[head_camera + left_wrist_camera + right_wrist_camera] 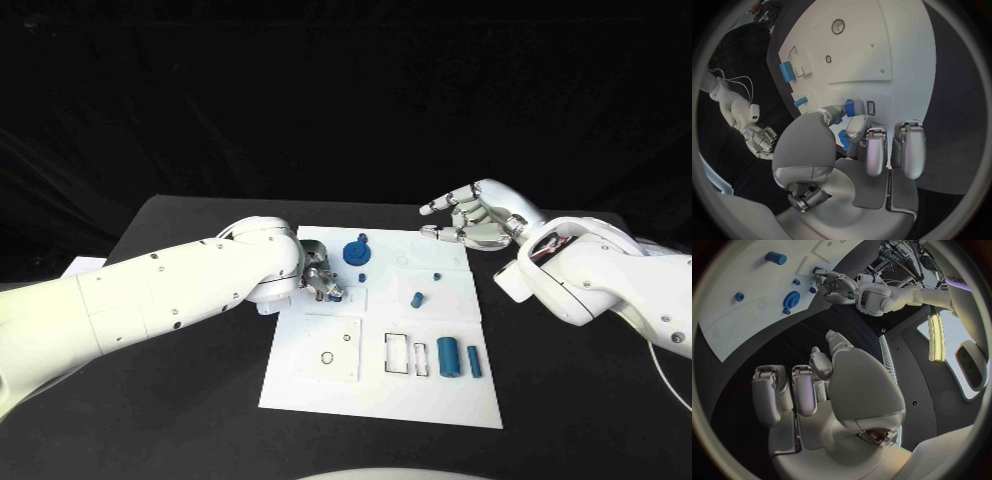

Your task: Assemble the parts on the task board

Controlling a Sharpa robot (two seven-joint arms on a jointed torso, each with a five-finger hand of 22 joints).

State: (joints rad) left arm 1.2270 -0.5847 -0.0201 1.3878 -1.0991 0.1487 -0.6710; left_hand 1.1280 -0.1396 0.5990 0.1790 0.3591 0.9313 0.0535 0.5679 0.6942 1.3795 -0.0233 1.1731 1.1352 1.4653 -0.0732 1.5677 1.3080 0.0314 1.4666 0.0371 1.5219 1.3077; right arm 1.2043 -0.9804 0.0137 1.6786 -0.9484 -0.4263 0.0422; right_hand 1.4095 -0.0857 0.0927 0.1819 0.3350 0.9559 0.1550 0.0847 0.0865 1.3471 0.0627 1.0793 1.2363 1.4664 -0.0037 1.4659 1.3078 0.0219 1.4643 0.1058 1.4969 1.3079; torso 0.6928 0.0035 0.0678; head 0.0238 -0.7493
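Observation:
The white task board (433, 400) lies mid-table. My left hand (319, 277) is low over its far left part and pinches a small blue part (849, 107) between thumb and a finger (857, 125). Just beyond it sits a blue gear (358, 250), also seen as the gear (792, 299), clear of my fingers. A small blue peg (417, 299) stands mid-board. Two blue cylinders (449, 356) lie at the near right by rectangular slots. My right hand (472, 220) hovers over the board's far right corner, fingers apart and empty.
The board (879, 45) carries a raised white square plate (329, 349) with a round hole at its near left. Black table (173, 400) surrounds the board. A white sheet edge (84, 266) lies at the table's far left.

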